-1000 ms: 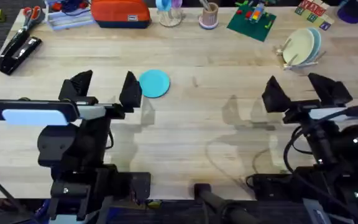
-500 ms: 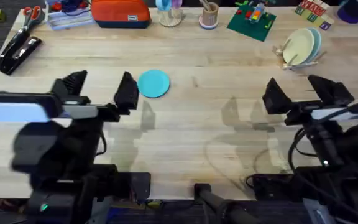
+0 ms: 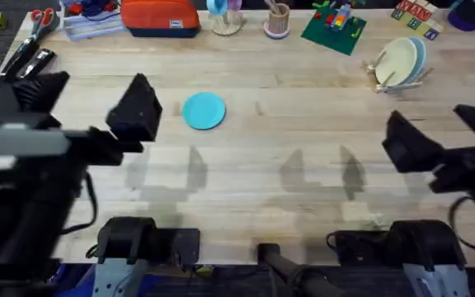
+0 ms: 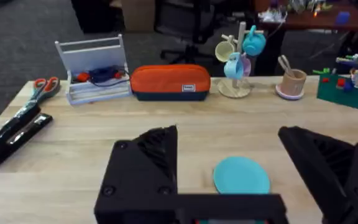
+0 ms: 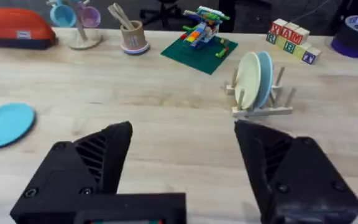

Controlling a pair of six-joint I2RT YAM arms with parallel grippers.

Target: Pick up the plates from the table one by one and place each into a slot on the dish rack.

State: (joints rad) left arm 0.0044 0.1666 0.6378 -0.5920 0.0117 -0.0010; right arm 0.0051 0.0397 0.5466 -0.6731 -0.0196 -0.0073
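Overhead, the left gripper (image 3: 85, 103) is hovering with jaws spread wide, gripping nothing, the turquoise plate (image 3: 204, 110) lying flat on the table (image 3: 254, 173) at its 3 o'clock. The right gripper (image 3: 448, 136) is gaping empty too, the dish rack (image 3: 400, 76) with cream and light-blue plates at its 11 o'clock.

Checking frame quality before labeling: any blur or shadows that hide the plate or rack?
Overhead: left arm is large, dark and smeared with blur; soft finger shadows fall on the table, none across the turquoise plate or the rack. Left wrist: plate sharp, room behind dimmer. Right wrist: rack with two plates is clear, no glare.
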